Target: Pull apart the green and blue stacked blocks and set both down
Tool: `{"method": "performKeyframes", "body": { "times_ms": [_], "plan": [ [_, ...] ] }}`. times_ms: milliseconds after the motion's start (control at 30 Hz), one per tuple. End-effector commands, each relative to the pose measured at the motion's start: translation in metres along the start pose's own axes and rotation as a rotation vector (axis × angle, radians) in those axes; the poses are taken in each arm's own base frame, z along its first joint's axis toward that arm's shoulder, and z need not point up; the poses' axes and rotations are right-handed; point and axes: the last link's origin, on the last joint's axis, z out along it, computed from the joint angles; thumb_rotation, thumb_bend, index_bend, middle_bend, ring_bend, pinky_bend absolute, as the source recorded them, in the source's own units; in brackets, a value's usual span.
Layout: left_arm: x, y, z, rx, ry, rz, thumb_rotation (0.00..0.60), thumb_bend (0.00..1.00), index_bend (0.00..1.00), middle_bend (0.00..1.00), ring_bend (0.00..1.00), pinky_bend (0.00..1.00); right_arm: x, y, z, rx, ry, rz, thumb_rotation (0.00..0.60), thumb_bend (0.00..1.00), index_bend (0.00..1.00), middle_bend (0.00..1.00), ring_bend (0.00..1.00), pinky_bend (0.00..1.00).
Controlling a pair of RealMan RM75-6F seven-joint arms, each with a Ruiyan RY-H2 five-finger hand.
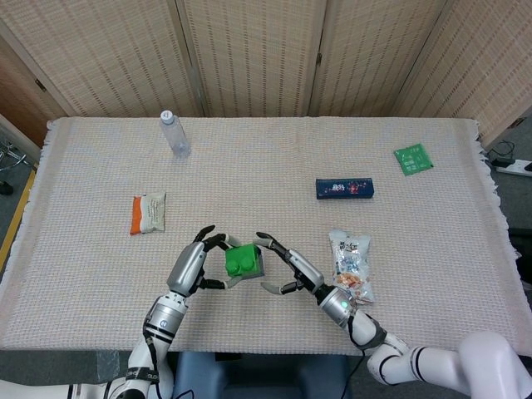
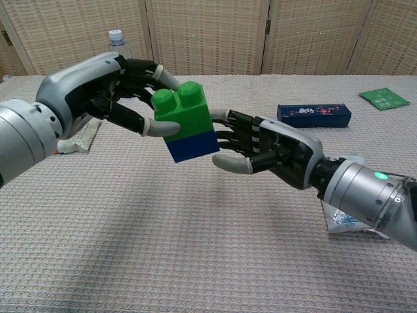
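While the stack was held above the tabletop [image 1: 399, 274], the green block [image 2: 184, 111] sat still pressed onto the blue block [image 2: 193, 145]; separation had not been achieved. Left hand [image 2: 107, 91] gripped the green block, fingers [image 2: 158, 74] against its far side and a thumb against its near side. Right hand [image 2: 273, 147] was at the stack's right side, fingers [image 2: 229, 162] spread and just beside the blue block; contact could not be confirmed from either view, and nothing was grasped by it.

Judged progress: stack lifted and presented, second hand in position. Remaining: close the right hand on the blue block, pull the two apart, set both down.

Surface: woven beige cloth over the tabletop, fringed at the edges. On it: a clear bottle [image 1: 174, 133] at the far left, an orange-and-white packet [image 1: 148, 212], a dark blue box [image 1: 344, 189], a green packet [image 1: 413, 158] at the far right, a snack bag [image 1: 350, 262] near the right forearm. Behind: woven folding screens [image 1: 249, 54].
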Motion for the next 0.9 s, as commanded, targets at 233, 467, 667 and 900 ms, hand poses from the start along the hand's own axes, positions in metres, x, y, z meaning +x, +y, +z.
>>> {"method": "performKeyframes", "body": {
  "times_ms": [233, 467, 667, 900],
  "plan": [
    [-0.004, 0.001, -0.002, -0.003, -0.011, 0.002, 0.600, 0.47, 0.74, 0.86, 0.42, 0.10, -0.004, -0.004, 0.007, 0.004, 0.002, -0.002, 0.600, 0.36, 0.19, 0.00, 0.08, 0.04],
    [-0.005, 0.001, -0.002, -0.003, -0.010, 0.000, 0.600, 0.47, 0.74, 0.86, 0.42, 0.10, -0.007, -0.003, 0.010, -0.001, 0.008, -0.009, 0.600, 0.36, 0.29, 0.00, 0.09, 0.06],
    [-0.006, 0.003, -0.002, -0.007, -0.014, -0.004, 0.600, 0.47, 0.74, 0.86, 0.42, 0.10, -0.010, -0.003, 0.014, 0.001, 0.016, -0.013, 0.600, 0.36, 0.35, 0.02, 0.11, 0.08],
    [-0.007, 0.002, -0.002, -0.002, -0.018, -0.010, 0.600, 0.47, 0.74, 0.86, 0.42, 0.10, -0.012, -0.002, 0.018, 0.009, 0.039, -0.009, 0.600, 0.36, 0.44, 0.06, 0.15, 0.12]
  ]
}}
